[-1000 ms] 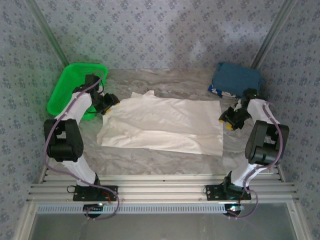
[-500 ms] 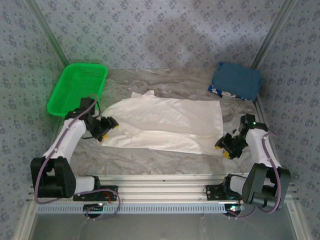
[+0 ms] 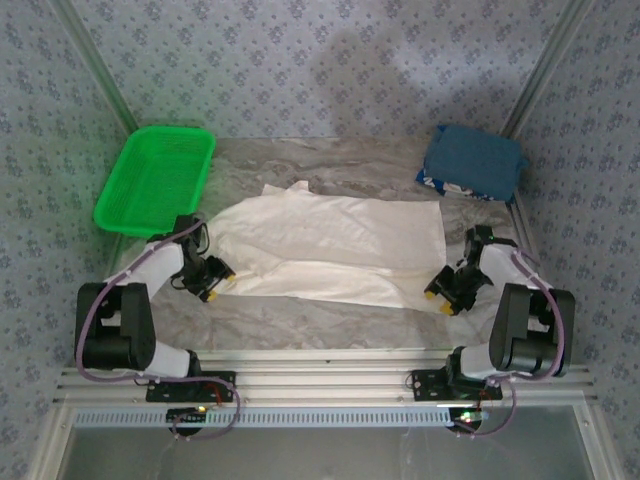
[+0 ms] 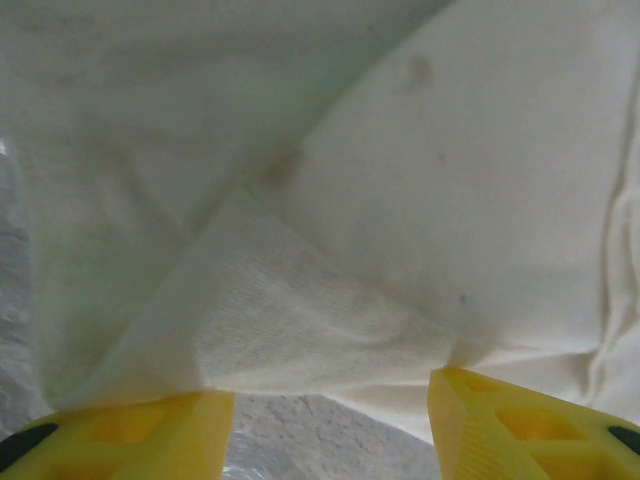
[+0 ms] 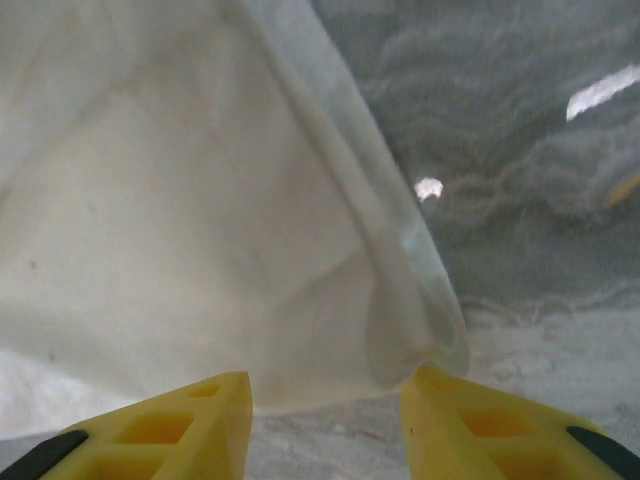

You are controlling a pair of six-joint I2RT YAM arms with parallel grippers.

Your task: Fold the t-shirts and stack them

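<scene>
Grey marbled table [image 3: 330, 325] — on it a cream t-shirt [image 3: 330, 245], blue t-shirt [image 3: 475, 160], green basket [image 3: 155, 185].

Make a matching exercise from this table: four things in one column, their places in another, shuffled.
1. green basket
2. dark blue t-shirt
3. cream t-shirt
4. left gripper

A. far right corner
B. spread across the middle
C. at the cream t-shirt's near left corner
D. far left side

Pairs: 1-D, 2-A, 3-B, 4-C

In both wrist views the cream t-shirt [image 4: 420, 180] runs off the frame edges, and the yellow fingers [image 4: 500, 425] are cut off at the bottom. From above, whether the left gripper [image 3: 219, 282] or the right gripper [image 3: 440, 302] touches cloth is too small to tell.
</scene>
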